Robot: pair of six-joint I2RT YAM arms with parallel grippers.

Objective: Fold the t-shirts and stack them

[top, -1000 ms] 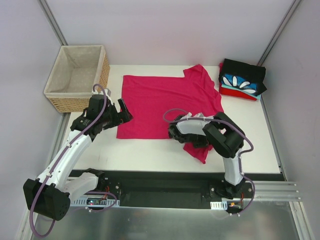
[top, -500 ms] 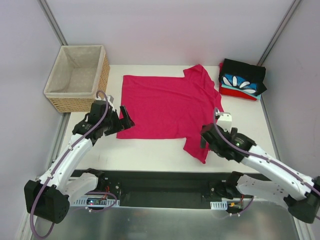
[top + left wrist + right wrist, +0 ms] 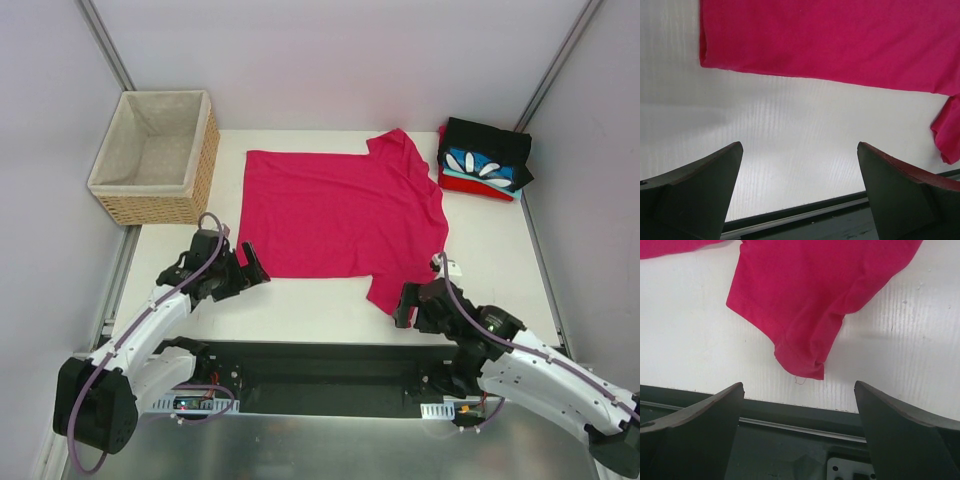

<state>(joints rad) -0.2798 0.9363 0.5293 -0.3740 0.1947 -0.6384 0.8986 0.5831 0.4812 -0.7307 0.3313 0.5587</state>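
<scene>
A magenta-pink t-shirt (image 3: 340,212) lies spread flat on the white table, one sleeve (image 3: 388,290) pointing at the near edge. Folded t-shirts are stacked at the back right: black (image 3: 487,143) on top, blue with white petals (image 3: 478,168) under it, red (image 3: 468,187) at the bottom. My left gripper (image 3: 252,268) is open just off the pink shirt's near-left corner; in the left wrist view, the left gripper (image 3: 799,146) has only bare table between its fingers, with the shirt (image 3: 840,40) beyond. My right gripper (image 3: 402,306) is open beside the near sleeve (image 3: 805,305), empty.
A woven wicker basket (image 3: 205,150) with beige lining stands at the back left. The table's near edge and a black rail (image 3: 805,425) run just under both grippers. Grey walls close in the sides and back.
Both arms have drawn back toward the near edge. The right gripper has come off the pink shirt's lower right, uncovering the sleeve. The left gripper slid down off the near-left corner. Both stayed open.
</scene>
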